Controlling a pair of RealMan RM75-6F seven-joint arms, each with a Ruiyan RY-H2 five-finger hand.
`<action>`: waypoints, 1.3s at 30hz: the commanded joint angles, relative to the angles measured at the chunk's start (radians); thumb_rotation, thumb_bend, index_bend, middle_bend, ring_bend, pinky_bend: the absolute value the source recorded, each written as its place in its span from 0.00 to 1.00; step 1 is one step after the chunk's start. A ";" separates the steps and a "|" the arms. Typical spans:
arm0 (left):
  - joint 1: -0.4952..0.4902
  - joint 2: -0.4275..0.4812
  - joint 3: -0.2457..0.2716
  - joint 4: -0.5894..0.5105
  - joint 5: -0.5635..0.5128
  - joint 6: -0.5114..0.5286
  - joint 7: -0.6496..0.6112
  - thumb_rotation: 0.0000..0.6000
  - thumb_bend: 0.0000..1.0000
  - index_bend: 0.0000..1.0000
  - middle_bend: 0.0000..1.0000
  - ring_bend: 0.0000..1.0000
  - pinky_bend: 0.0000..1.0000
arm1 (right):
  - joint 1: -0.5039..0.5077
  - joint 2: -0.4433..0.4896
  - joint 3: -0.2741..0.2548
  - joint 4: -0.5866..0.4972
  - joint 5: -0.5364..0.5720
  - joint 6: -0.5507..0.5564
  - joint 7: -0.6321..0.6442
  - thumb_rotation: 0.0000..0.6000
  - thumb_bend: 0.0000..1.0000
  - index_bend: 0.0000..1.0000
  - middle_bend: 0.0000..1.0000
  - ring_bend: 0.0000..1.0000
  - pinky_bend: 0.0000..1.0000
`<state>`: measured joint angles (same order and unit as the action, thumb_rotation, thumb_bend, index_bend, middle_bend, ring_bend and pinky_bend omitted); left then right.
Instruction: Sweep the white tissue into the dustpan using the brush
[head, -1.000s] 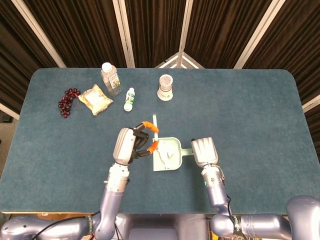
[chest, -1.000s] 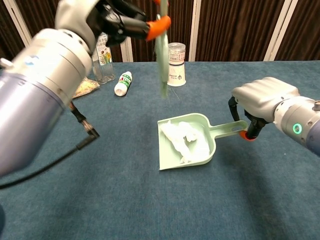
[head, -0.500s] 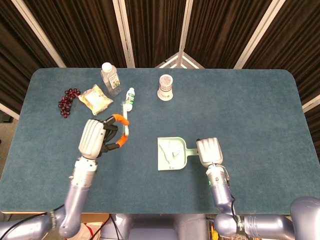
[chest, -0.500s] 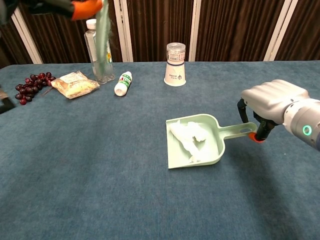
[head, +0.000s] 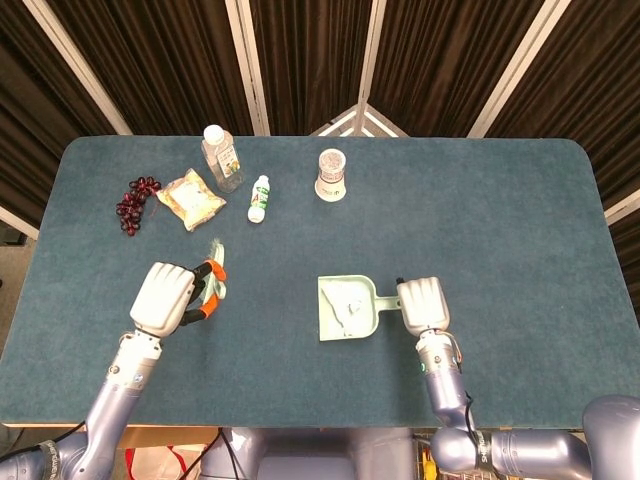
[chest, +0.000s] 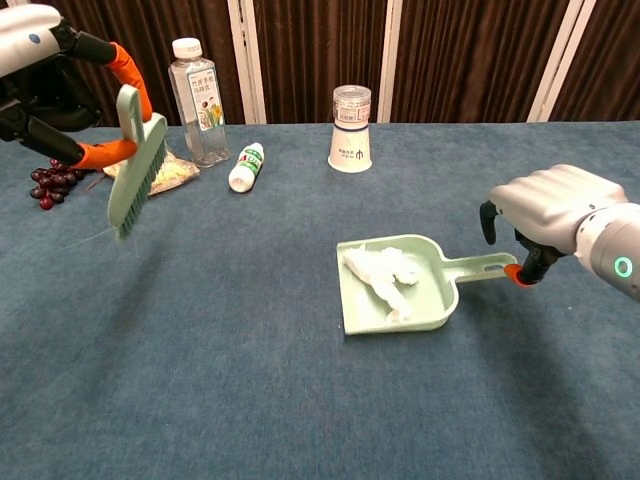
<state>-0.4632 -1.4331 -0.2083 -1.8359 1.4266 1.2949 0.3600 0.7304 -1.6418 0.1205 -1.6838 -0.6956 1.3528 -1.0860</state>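
white tissue (chest: 382, 270) in dustpan (chest: 437, 318)

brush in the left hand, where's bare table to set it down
Bare felt lies below the left hand and brush, stretching to the dustpan that holds the tissue. The table's right half, beyond the cup, is also bare. Crowded: the far-left corner with grapes, snack bag and two bottles.

The tissue (chest: 382, 272) is seen in the dustpan (chest: 438, 314) at mid-surface, the brush (chest: 136, 160) held well left, the cup (chest: 350, 130) behind.
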 joint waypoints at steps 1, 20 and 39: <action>-0.002 0.002 0.003 0.004 0.006 0.004 -0.001 1.00 0.56 0.71 0.98 0.95 0.97 | -0.001 0.002 -0.005 0.004 -0.001 0.001 -0.008 1.00 0.39 0.12 0.88 0.87 0.86; -0.038 0.078 0.076 -0.019 -0.075 -0.104 0.303 1.00 0.39 0.57 0.92 0.92 0.97 | -0.046 0.128 -0.029 -0.092 -0.112 0.032 0.061 1.00 0.39 0.00 0.88 0.87 0.86; 0.001 0.075 0.089 -0.038 -0.207 -0.013 0.402 1.00 0.15 0.16 0.77 0.85 0.93 | -0.085 0.214 -0.037 -0.183 -0.191 0.041 0.122 1.00 0.39 0.00 0.88 0.86 0.86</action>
<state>-0.4739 -1.3673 -0.1123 -1.8708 1.2088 1.2608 0.7891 0.6460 -1.4290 0.0821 -1.8645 -0.8848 1.3936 -0.9659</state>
